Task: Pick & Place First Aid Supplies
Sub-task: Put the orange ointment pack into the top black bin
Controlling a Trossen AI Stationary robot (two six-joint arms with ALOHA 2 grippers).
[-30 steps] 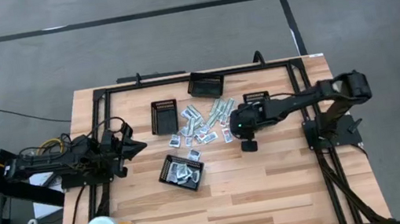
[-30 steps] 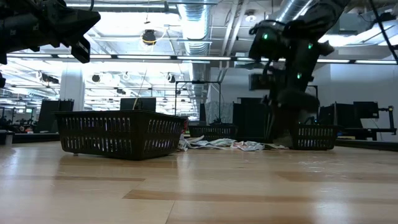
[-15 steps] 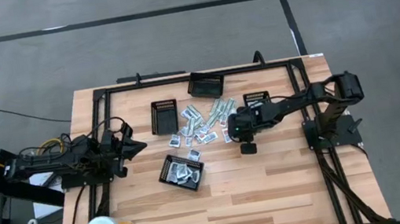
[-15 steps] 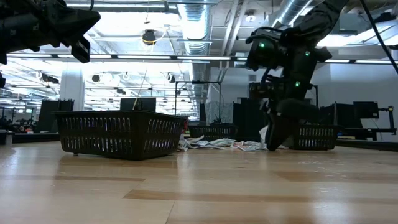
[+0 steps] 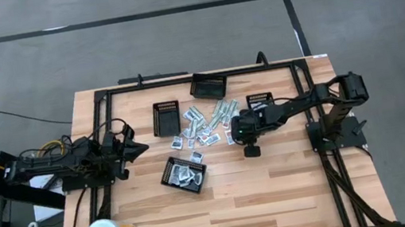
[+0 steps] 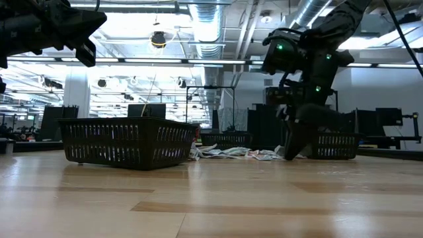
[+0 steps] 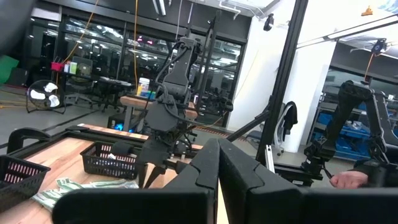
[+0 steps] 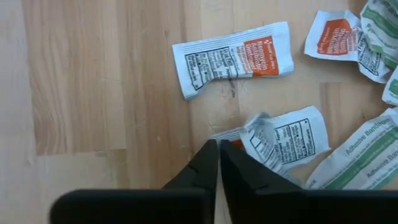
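Wood table, green strip — "Adhesive Bandages", orange-marked sachet

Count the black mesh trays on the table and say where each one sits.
4. One at the far edge, one left of the packet pile, one right of the pile, partly under the right arm, and one nearer the front with packets inside. None seems hidden.

The high cam looks straight down from well above the worktop, catching both arms, while the low cam sits at worktop height looking level across it into the room. Both share the packet pile beside the right tool. Right wrist cam looks down close past its tool; left wrist cam faces across at the other arm.
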